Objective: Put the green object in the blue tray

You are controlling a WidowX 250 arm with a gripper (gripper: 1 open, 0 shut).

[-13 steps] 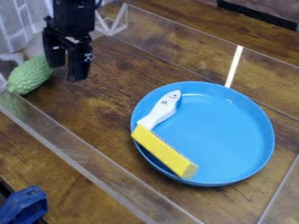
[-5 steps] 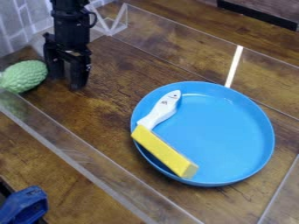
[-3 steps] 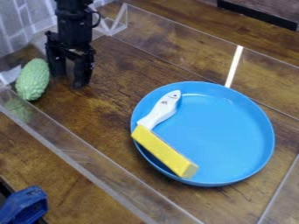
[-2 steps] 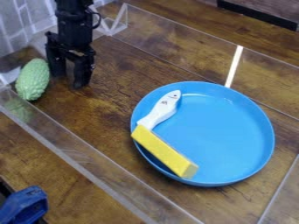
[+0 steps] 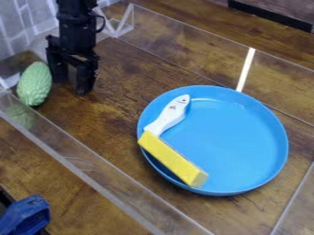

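Light-green, bumpy-skinned, oval toy gourd [image 5: 35, 83], the thing to be moved, lies at the far left of the dark brown wooden desk [image 5: 117, 138], well apart from its goal. It sits near the clear, see-through wall [image 5: 18, 46] on that side, its long axis running roughly away from the camera. None of the carrying is done: the gourd is outside the tray, and the whole transfer is left.

Just to the right of it stands the black, jointed tool [image 5: 76, 81] of the robot arm, low over the desk. Its jaws are spread wide and hold nothing. One side of the tool is beside the gourd, perhaps touching it; the view does not settle which. Reaching the gourd seems largely done, but the grasp is not made. As I judge it, the tool must next be brought around the gourd so that a jaw stands on either side, then closed. The rounded body could roll or slip towards the wall if pushed.

Further right, the large, round, shallow, bright-blue plastic tray [image 5: 240, 138] waits with a white, fish-shaped item [image 5: 168, 115] and a yellow rectangular block [image 5: 173, 160] at its left side. Its middle and right offer room for the gourd. Lifting, crossing the desk, lowering and letting go all remain.
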